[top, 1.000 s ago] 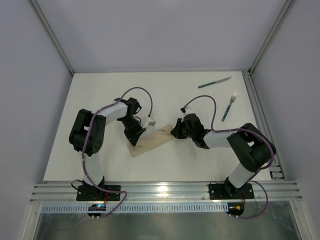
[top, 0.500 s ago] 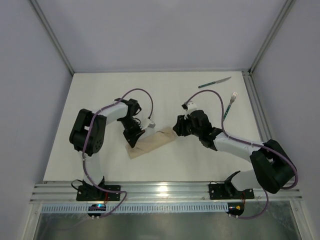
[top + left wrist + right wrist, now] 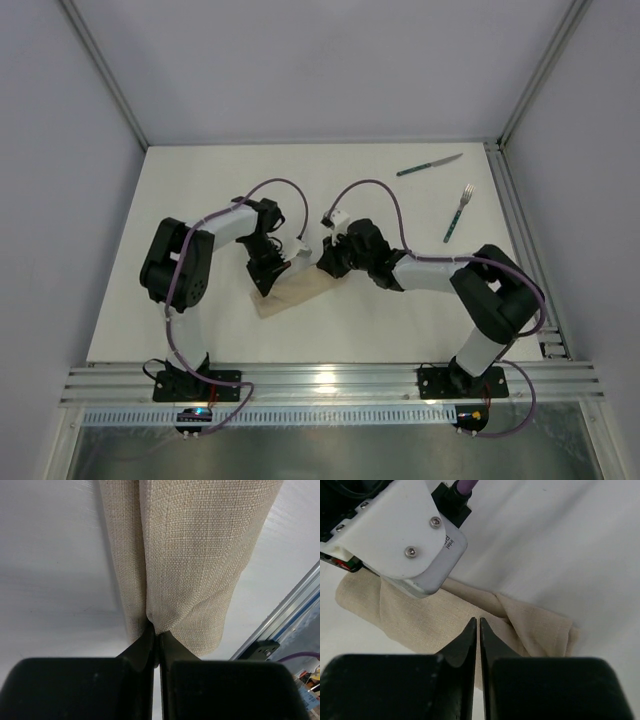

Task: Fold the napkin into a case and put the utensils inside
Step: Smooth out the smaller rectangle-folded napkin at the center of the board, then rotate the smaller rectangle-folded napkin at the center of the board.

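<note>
While the napkin point(image 3: 298, 290) lies as a narrow oblong strip slanting between the two claws, both arms are bent in on it. This reads as the folding step, not the loading one

Left claw point(image 3: 156, 634): jaws pressed fully together, tips nipping the cloth at the end of the strip, right where a crease runs away from them. Judged purpose: an anchor, so the strip neither slides nor springs apart while the other arm works it

Right claw point(image 3: 478, 622): jaws drawn together with only a hairline between, tips at about mid-width of the strip. A raised wrinkle sits just right of the tips. No layer is caught; cannot tell whether the tips press on top. The left arm's white wrist housing point(image 3: 405, 535) hangs close above and left of these tips, so the claws are near each other but apart

Pose, left arm: elbow out to the left, forearm reaching toward centre, wrist turned down so the claw points at the table point(image 3: 200, 180)

Pose, right arm: elbow folded out to the right, forearm stretched long and low leftward, claw angled down toward the strip's right-hand end

Knife point(image 3: 430, 165) and fork point(image 3: 458, 214) lie bare on the table, well off to the right of the right claw and farther back, apart from each other and untouched. Judgement: they wait there because the pouch is not yet ready to take them
</note>
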Action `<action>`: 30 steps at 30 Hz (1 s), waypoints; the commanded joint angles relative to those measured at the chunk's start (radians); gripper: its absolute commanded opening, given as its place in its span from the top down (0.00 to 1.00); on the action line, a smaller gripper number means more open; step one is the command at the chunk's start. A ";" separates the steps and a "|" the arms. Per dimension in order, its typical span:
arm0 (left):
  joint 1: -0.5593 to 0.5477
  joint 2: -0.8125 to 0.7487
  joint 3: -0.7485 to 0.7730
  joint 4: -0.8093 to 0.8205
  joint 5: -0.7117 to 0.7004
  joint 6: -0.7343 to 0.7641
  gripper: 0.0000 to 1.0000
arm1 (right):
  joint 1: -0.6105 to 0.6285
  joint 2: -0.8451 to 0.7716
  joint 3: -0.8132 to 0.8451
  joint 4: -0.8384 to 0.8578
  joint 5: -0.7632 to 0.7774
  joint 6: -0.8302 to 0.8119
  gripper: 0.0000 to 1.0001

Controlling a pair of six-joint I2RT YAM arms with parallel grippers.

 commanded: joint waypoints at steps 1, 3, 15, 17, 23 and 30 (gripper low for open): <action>-0.002 -0.031 0.016 0.001 -0.032 -0.013 1.00 | 0.010 0.055 0.058 0.083 -0.061 0.016 0.93; -0.002 -0.039 0.016 0.004 -0.041 -0.018 1.00 | 0.008 0.098 0.058 0.084 -0.064 0.029 0.95; 0.033 -0.177 0.042 -0.084 0.007 0.036 0.60 | 0.008 0.210 0.124 -0.026 0.109 0.136 0.96; 0.047 -0.203 0.077 -0.129 0.064 0.060 0.55 | 0.007 0.211 0.130 -0.042 0.124 0.145 0.96; 0.063 -0.217 0.131 -0.142 0.163 0.034 0.57 | 0.007 0.205 0.133 -0.048 0.146 0.171 0.96; 0.011 -0.137 0.058 0.134 0.063 -0.158 0.88 | 0.007 0.172 0.113 -0.048 0.213 0.239 0.96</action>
